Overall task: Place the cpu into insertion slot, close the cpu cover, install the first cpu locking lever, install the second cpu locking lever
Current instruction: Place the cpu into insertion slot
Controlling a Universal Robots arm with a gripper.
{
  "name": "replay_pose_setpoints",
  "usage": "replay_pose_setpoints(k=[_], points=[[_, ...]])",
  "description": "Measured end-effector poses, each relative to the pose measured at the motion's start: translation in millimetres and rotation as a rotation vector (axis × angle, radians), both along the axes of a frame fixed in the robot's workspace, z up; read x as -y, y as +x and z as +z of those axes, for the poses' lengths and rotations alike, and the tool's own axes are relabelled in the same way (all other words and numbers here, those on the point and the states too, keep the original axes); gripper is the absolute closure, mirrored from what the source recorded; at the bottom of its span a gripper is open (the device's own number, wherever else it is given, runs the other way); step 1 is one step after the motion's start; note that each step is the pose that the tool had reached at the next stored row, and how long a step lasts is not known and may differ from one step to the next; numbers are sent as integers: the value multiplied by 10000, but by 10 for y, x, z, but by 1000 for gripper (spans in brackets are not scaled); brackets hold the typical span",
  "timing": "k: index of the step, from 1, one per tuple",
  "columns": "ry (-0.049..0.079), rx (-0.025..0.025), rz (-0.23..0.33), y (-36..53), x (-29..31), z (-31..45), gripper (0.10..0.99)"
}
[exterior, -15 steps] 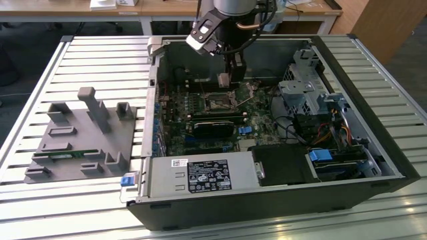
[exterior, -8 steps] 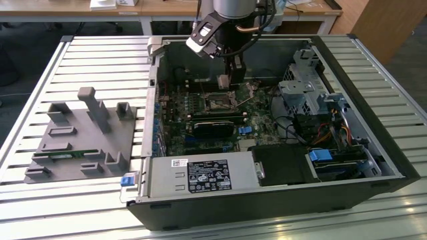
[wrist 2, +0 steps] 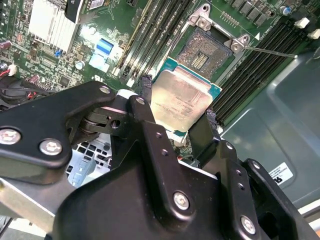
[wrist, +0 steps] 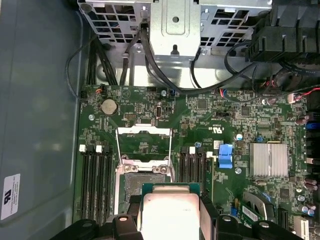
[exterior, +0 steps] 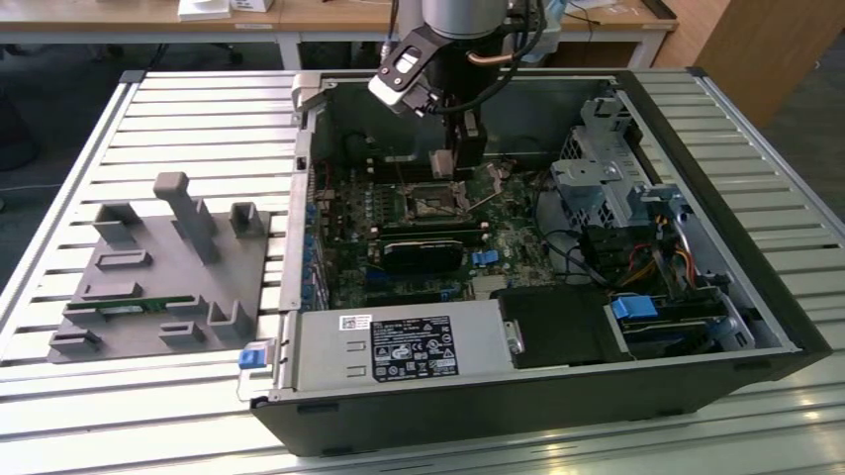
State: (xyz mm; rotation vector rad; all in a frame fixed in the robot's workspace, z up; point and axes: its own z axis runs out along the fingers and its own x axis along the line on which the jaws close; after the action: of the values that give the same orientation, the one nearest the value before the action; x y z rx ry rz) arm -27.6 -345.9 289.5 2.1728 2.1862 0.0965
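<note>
Clamped on opposite edges of the cpu (wrist 2: 184,97), the claw (wrist 2: 178,104) holds it silver lid up over the motherboard (wrist: 210,115), just beside the open insertion slot (wrist 2: 207,50) and not yet in it. In the exterior view the claw (exterior: 449,163) sits in the upper middle of the frame, inside the computer case (exterior: 746,297) that lies on the slatted surface (exterior: 158,119). The cpu cover (wrist: 144,130) stands swung open (its frame leaves the socket bare), so nothing seems to block the way down. Doing this step well, I judge, means squaring the chip's corners with the slot, keeping it level, and setting it straight down without sliding; the contacts beneath look delicate, and a tilted edge could bend them.
</note>
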Motion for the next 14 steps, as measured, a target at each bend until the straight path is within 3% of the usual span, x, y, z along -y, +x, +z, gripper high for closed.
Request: replay_pose_setpoints(k=[14], points=[[-2,-1,0,0,0,-56,545]])
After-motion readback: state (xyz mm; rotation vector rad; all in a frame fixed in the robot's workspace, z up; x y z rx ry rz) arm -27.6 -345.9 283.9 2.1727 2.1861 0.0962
